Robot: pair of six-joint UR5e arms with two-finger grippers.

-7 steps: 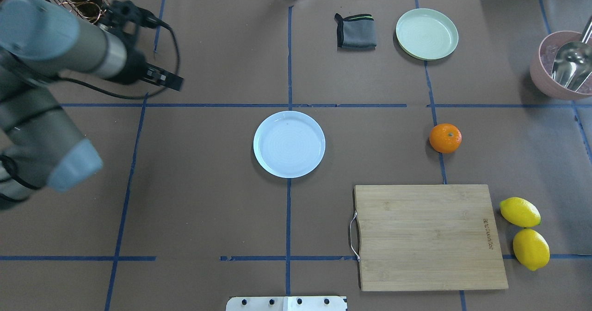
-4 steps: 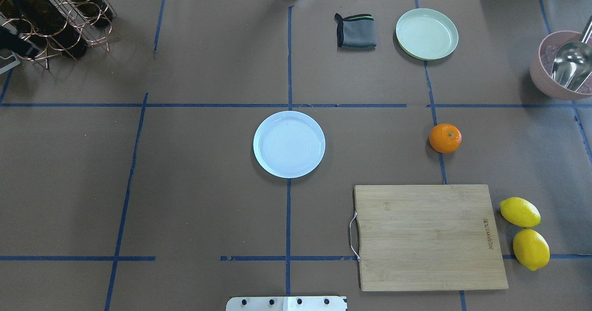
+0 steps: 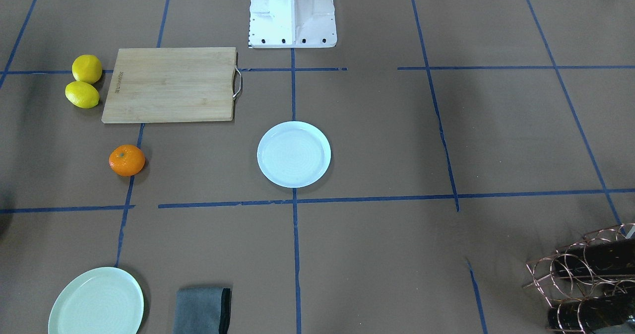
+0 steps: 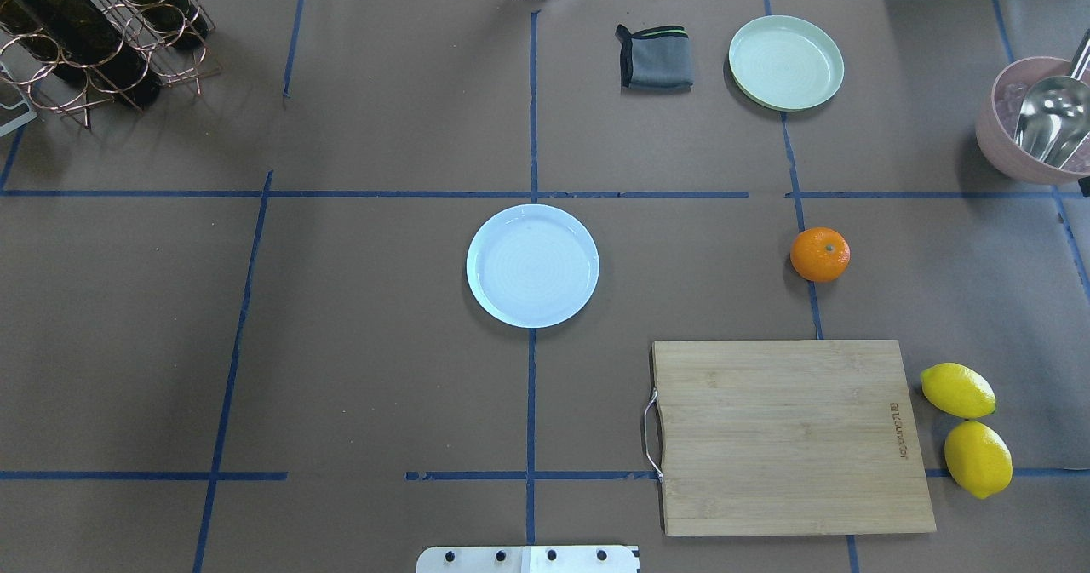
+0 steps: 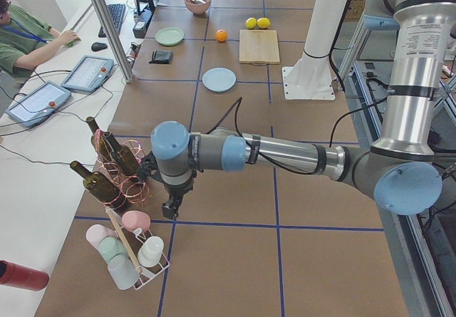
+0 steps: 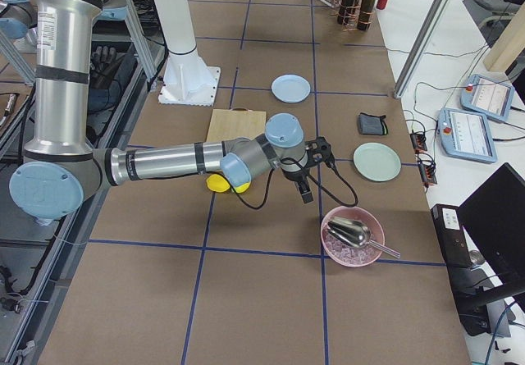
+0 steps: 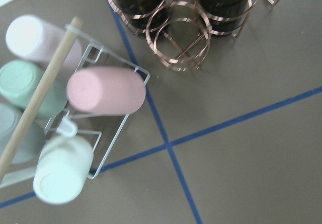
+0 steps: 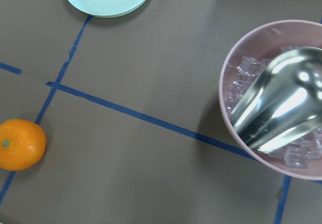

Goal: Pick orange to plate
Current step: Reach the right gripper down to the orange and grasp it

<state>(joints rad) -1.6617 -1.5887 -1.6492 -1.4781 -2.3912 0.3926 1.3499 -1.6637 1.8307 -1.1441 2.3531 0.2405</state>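
Barely begun, by the look of things. Can find the small round bright orange citrus fruit (image 4: 820, 254) lying on the brown paper table cover, across a blue tape line. In the overhead view, lies at 3 o'clock from the round pale bluish-white shallow plate (image 4: 532, 266) and well apart from it. Nothing on that plate. Also lies at 12 o'clock of the bamboo cutting board (image 4: 792, 437), 6 o'clock of the pale mint-green plate (image 4: 786, 62) and 10 o'clock of the two yellow lemons (image 4: 957, 391).

Cannot tell how far either set of fingers is parted, with each showing only from a table end. Left gripper (image 5: 169, 209): hanging beside the copper wire bottle rack (image 4: 94, 37) and above the white cup rack (image 5: 132, 249), far from the fruit. Right gripper (image 6: 306, 191): hovering between the fruit and the pink bowl (image 4: 995, 149) of ice with its metal scoop (image 4: 1052, 117). Clearly no fruit in either, with it resting on the table.

Left to do, as judged: reach, probably with the nearer right gripper, close on the fruit, lift, carry toward 9 o'clock, set down on the bluish plate.

Against a second ago: gone from the overhead view are the left arm's grey, blue-capped links, which had filled the 9-to-10 o'clock side and half hidden the bottle rack. Fruit and plate unmoved.
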